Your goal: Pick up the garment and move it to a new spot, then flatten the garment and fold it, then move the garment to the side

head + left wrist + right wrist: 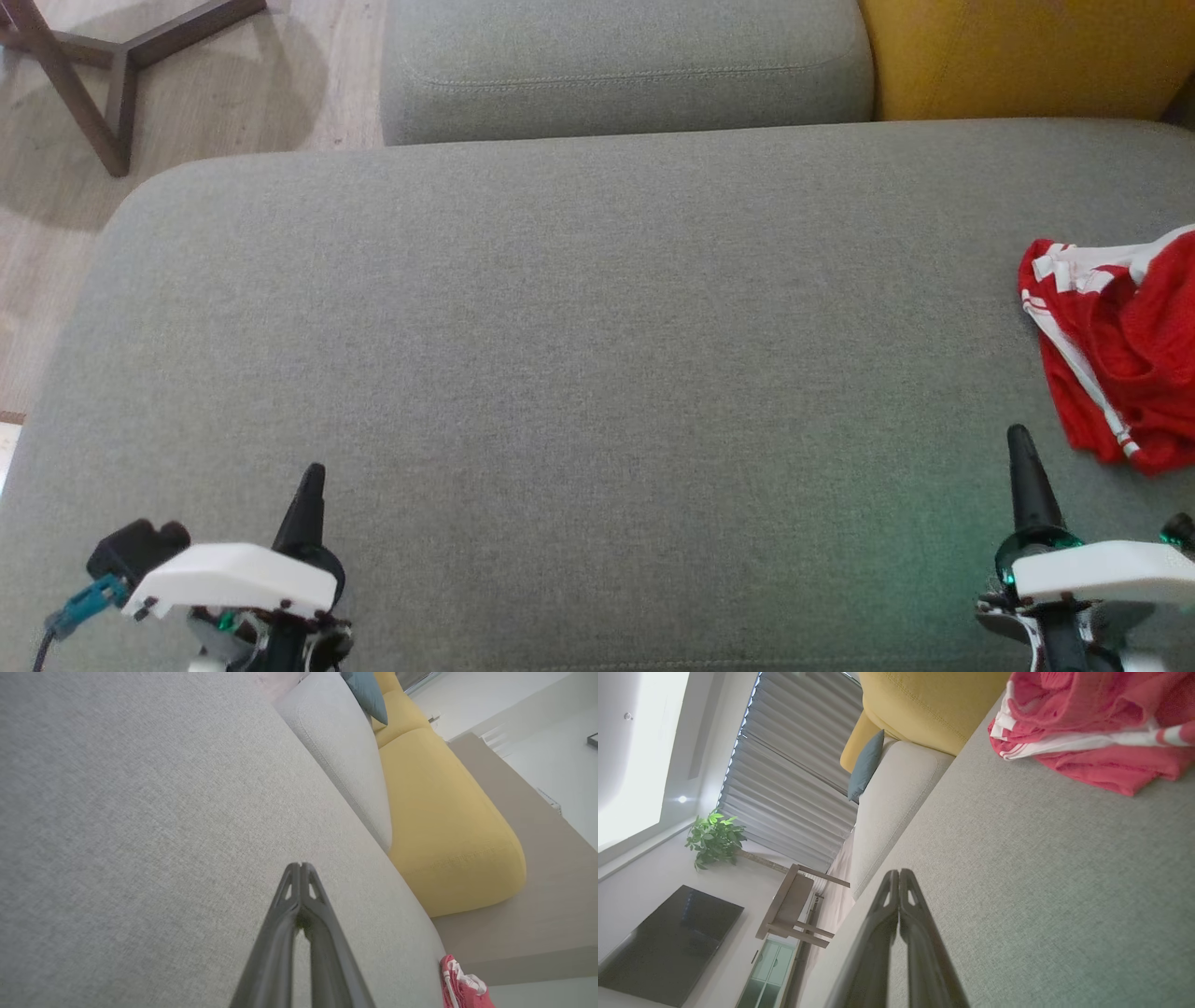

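The garment (1116, 345) is a crumpled red piece with white stripes, lying at the right edge of the grey sofa cushion (579, 373). It also shows as the garment (1101, 728) at the top right of the right wrist view and as a small red patch, the garment (462, 987), at the bottom of the left wrist view. My right gripper (1019, 437) is shut and empty, hovering just below and left of the garment without touching it. Over the cushion's near left part my left gripper (315, 471) is shut and empty too. In both wrist views the fingertips (300, 868) (899, 873) meet.
A second grey cushion (625, 65) lies beyond the big one, with a yellow cushion (1018, 56) to its right. A dark wooden table leg (93, 84) stands on the wood floor at the far left. The right wrist view shows a plant (714, 837) and a dark screen (668, 942).
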Robot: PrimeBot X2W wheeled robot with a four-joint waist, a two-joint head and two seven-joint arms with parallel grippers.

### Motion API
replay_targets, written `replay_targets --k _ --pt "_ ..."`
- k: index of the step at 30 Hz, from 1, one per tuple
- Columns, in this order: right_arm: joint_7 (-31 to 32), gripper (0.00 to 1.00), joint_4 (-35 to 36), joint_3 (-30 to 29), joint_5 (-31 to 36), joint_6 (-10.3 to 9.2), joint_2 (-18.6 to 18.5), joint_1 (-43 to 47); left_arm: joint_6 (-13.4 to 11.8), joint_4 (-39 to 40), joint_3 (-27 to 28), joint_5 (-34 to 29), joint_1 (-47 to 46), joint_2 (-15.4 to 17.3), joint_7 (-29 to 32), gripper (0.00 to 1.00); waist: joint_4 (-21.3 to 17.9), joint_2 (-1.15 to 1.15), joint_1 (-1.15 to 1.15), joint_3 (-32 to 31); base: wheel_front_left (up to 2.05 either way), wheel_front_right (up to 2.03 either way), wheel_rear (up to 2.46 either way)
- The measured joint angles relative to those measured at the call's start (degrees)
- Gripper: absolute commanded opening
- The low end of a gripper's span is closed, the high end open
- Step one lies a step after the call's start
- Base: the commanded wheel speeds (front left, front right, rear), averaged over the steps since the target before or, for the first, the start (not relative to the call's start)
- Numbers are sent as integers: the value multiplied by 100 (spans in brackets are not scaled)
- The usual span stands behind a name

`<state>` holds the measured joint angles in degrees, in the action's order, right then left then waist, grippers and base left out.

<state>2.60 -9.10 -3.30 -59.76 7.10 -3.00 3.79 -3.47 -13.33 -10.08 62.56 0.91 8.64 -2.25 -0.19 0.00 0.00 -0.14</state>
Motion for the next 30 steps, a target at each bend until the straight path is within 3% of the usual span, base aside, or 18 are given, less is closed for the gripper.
replay_targets --k 30 --pt "96 0 -374 -123 -1906 0 -16 -401 606 -132 733 1738 -175 -290 417 0 11 0 0 18 0 0 0"
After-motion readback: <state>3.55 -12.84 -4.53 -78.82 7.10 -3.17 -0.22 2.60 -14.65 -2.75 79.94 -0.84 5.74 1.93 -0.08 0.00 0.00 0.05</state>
